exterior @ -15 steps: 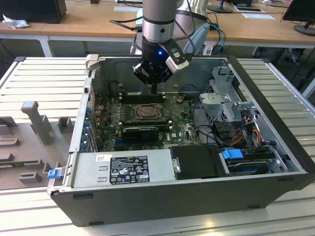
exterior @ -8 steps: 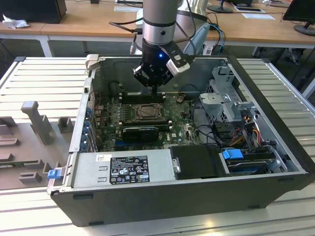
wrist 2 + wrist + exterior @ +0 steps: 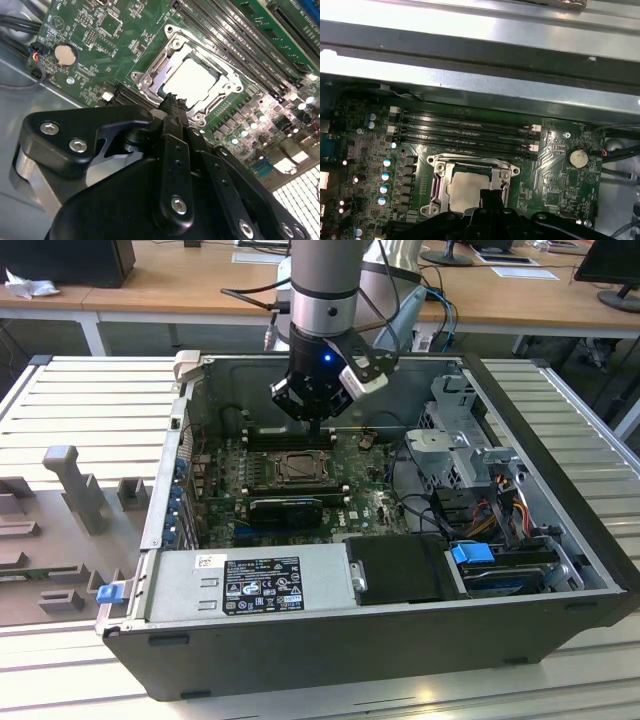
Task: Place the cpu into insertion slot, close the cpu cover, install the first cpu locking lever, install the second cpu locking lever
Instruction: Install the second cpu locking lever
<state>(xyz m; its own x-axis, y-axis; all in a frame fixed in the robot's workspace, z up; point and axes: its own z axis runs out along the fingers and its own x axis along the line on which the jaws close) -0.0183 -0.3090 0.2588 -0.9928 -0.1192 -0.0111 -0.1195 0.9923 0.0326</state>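
Observation:
The cpu [image 3: 192, 80] [image 3: 464, 187] lies flat in the insertion slot [image 3: 298, 469] on the green board, its silver-grey top facing up. The cpu cover [image 3: 150, 82] [image 3: 439, 181], a metal frame with a central window, lies down around the chip. In both wrist views my gripper [image 3: 172, 106] [image 3: 490, 196] hovers at one edge of the socket, its black fingers pressed together and holding nothing. In the exterior view the gripper [image 3: 318, 425] hangs inside the open computer case, just behind the socket. I cannot make out how the locking levers sit.
Long black memory slots [image 3: 465, 132] [image 3: 240, 35] run beside the socket. A coin battery [image 3: 578, 158] [image 3: 65, 54] sits on the board. The case's metal wall [image 3: 470, 50] rises close behind. A power supply [image 3: 250, 585], a drive cage [image 3: 470, 440] and cables [image 3: 500, 502] crowd the case.

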